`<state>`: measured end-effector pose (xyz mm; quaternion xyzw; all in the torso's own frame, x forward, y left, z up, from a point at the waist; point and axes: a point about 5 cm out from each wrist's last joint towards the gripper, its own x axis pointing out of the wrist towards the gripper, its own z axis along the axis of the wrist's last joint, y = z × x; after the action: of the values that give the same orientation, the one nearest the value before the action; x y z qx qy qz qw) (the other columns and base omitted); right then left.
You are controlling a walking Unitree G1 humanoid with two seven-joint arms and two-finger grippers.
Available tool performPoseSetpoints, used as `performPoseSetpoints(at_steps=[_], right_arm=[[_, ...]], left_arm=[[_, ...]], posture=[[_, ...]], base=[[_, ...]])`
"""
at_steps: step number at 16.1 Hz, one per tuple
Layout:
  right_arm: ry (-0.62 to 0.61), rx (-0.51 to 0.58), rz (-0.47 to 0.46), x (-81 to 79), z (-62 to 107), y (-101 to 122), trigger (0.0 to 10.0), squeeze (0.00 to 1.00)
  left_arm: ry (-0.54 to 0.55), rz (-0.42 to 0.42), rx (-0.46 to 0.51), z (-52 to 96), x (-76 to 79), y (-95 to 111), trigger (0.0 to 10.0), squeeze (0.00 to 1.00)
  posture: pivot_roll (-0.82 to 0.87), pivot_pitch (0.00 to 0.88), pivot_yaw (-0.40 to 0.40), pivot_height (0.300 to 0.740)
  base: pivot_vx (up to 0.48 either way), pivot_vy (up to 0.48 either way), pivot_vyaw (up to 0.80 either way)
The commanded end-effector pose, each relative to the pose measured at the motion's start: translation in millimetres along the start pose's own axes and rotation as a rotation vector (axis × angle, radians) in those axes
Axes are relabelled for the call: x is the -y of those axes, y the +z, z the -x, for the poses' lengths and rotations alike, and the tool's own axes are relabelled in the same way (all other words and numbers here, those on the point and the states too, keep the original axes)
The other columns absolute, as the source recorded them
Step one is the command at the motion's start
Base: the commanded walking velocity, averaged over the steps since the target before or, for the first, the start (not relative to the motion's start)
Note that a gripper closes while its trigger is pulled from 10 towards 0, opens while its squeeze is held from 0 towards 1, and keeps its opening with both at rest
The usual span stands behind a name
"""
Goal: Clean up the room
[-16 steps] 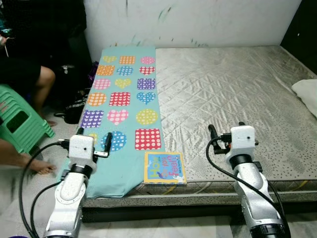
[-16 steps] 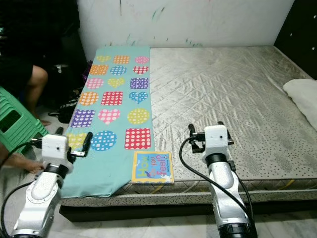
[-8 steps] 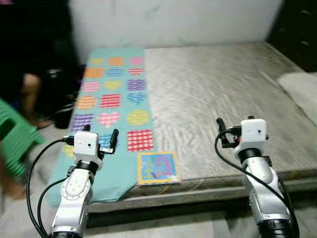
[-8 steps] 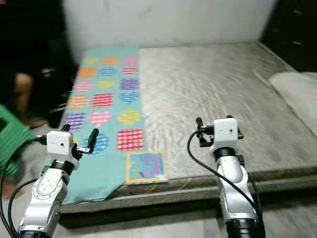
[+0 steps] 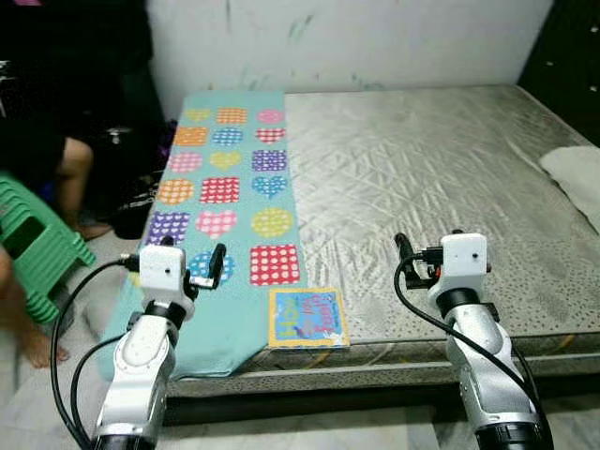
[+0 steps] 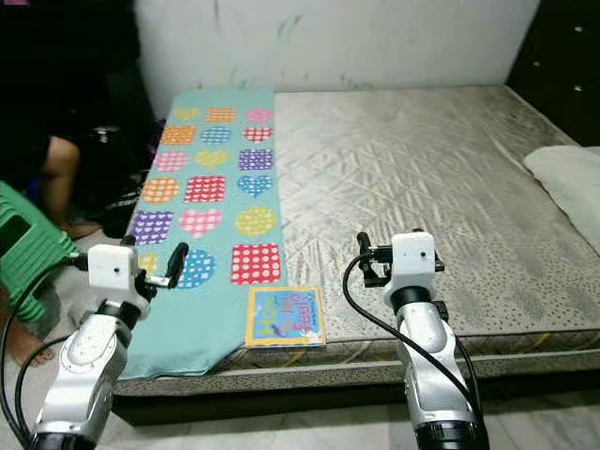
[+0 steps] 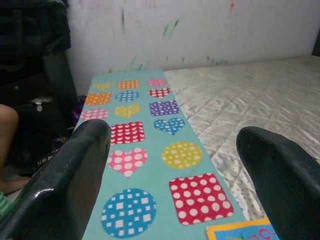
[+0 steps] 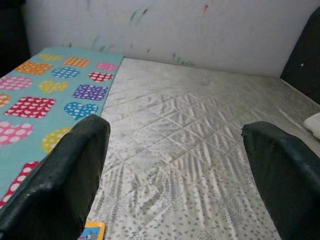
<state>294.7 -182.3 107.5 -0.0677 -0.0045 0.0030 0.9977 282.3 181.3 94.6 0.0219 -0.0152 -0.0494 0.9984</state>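
A grey quilted mattress [image 5: 431, 169] lies before me, with a teal mat [image 5: 230, 178] of colourful dotted hearts, squares and circles along its left side. A small children's book [image 5: 307, 317] with a yellow border rests flat at the mattress's front edge, beside the mat's corner. My left gripper [image 5: 192, 255] hovers open over the mat's near end, left of the book. My right gripper [image 5: 428, 242] is open above bare mattress, right of the book. Each wrist view has its two fingers spread wide with nothing between them: left gripper [image 7: 172, 132], right gripper [image 8: 175, 127].
A white pillow [image 5: 577, 173] lies at the mattress's right edge. On the floor to the left stands a green plastic stool [image 5: 33, 244], with a seated person's leg [image 5: 73, 173] and foot beside it. A dark bag sits near the mat's left side. A marked white wall backs the bed.
The head camera swung and blurred half a second ago, then settled with the scene shifted slightly. Both arms keep the same raised pose with open grippers. The book has not moved.
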Motion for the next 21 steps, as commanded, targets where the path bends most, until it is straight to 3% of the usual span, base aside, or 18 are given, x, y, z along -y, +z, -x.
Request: performPoseSetpoints(at_steps=[1, 8, 14, 21], right_arm=[[-0.001, 0.000, -0.009, 1.1, 0.6, 2, 10.0, 0.00], [-0.006, -0.024, -0.020, 2.7, 1.6, 1, 10.0, 0.00], [0.019, -0.023, -0.016, -2.2, 1.9, 1, 10.0, 0.00], [0.012, -0.018, -0.011, 0.3, 0.3, 3, 10.0, 0.00]], left_arm=[[0.006, 0.010, -0.014, -2.1, -3.0, 0, 10.0, 0.00], [-0.022, 0.033, -0.037, -0.6, 3.8, -2, 10.0, 0.00], [-0.073, 0.085, -0.020, 0.9, 4.0, 2, 10.0, 0.00], [-0.104, 0.093, -0.021, 3.9, 8.6, 2, 10.0, 0.00]], posture=[[-0.25, 0.000, 0.041, 0.740], [-0.24, 0.000, 0.051, 0.740], [-0.24, 0.000, 0.046, 0.740], [-0.24, 0.000, 0.048, 0.740]], base=[[0.000, 0.000, 0.00], [0.000, 0.000, -0.78], [0.000, 0.000, 0.00], [0.381, 0.000, 0.00]])
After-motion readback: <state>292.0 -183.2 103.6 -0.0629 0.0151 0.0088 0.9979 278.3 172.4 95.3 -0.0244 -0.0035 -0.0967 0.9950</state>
